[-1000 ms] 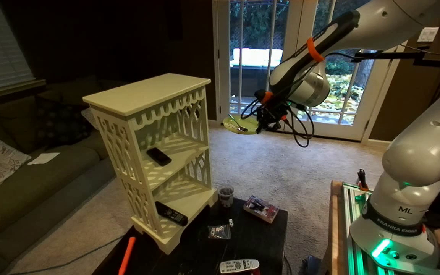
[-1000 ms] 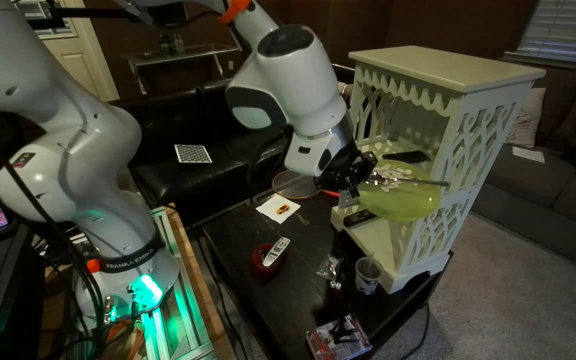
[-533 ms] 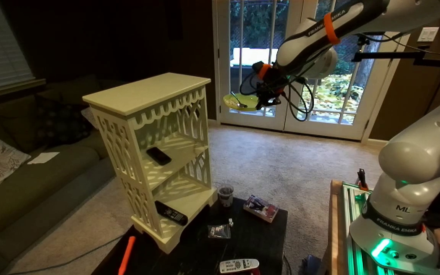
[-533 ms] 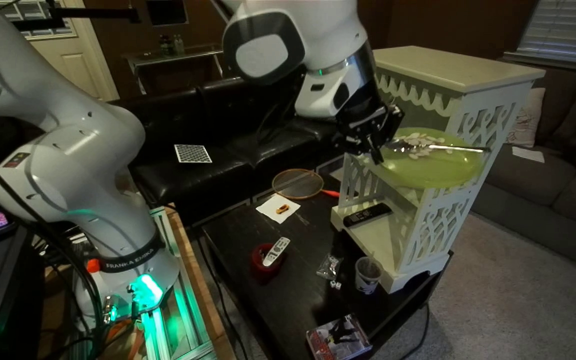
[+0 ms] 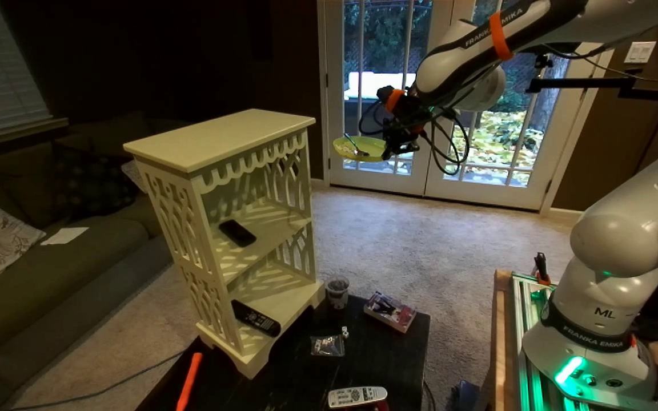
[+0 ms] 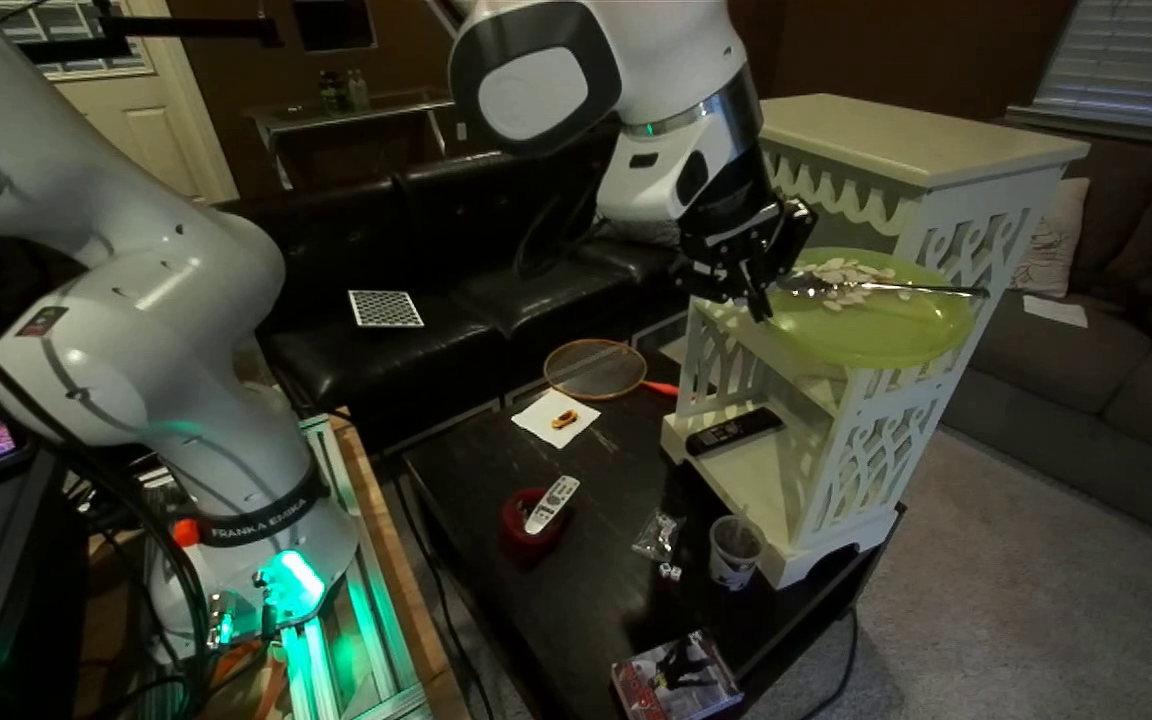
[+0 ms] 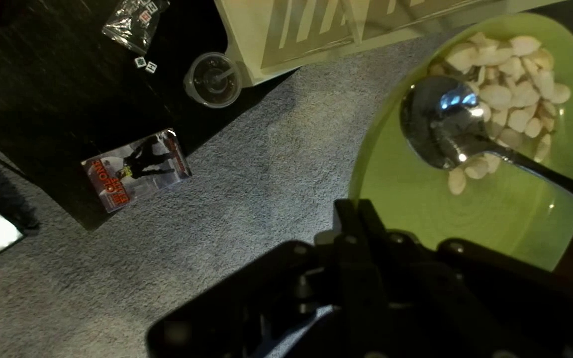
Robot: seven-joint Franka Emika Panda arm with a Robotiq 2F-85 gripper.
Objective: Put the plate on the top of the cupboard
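Observation:
The yellow-green plate (image 5: pixel 373 146) is held in the air beside the cream cupboard (image 5: pixel 220 140), on its right in this exterior view. The plate (image 6: pixel 866 335) appears below the cupboard's top edge (image 6: pixel 916 130) in both exterior views. It is roughly level and carries pale flat pieces (image 7: pixel 510 99) and a metal spoon (image 7: pixel 433 122). My gripper (image 7: pixel 355 203) is shut on the plate's rim (image 7: pixel 366 164), pinching its near edge. In an exterior view the gripper (image 6: pixel 768 300) is left of the plate. The cupboard's top holds nothing visible.
A black table (image 6: pixel 596 500) stands under the cupboard. On it are a cup (image 6: pixel 736 550), a small box (image 6: pixel 678 677), a red pot (image 6: pixel 524 535) with a white remote (image 6: pixel 551 505), and a racket (image 6: pixel 596 368). Dark remote-like objects (image 5: pixel 237 233) lie on the cupboard's shelves.
The gripper has raised the plate, mostly in the first half second, with a slight further rise since. In an exterior view it also shifted right. The cupboard has not moved.

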